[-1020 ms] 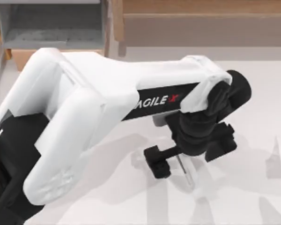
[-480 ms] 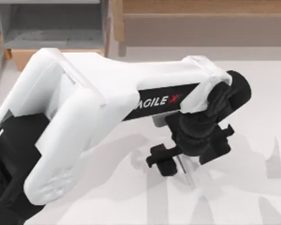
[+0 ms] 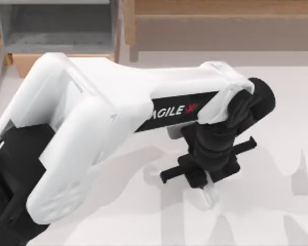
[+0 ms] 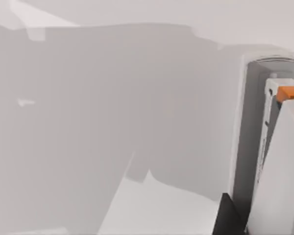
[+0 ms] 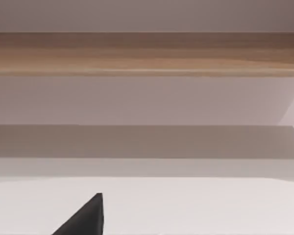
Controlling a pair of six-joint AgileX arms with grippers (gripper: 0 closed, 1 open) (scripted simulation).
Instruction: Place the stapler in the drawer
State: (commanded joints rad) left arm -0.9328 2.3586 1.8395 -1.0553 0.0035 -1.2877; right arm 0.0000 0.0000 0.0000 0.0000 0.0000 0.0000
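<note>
Left arm (image 3: 92,133) reaches across table (image 3: 277,102), wrist over middle.

Drawer (image 3: 56,31) open at far left, grey inside showing.

Left gripper (image 3: 208,177) low over stapler (image 3: 209,195), pale tip poking out beneath. Finger spread: cannot tell.

Advice: centre on stapler's long body, close square across narrow sides, lift straight before swinging toward drawer.

Right arm idle.

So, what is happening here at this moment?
The left arm reaches out over the white table, and its left gripper points down at the small white stapler lying there. The stapler is not in the drawer yet: the boxy tan wooden drawer with a grey inside stands open at the table's far left.
</note>
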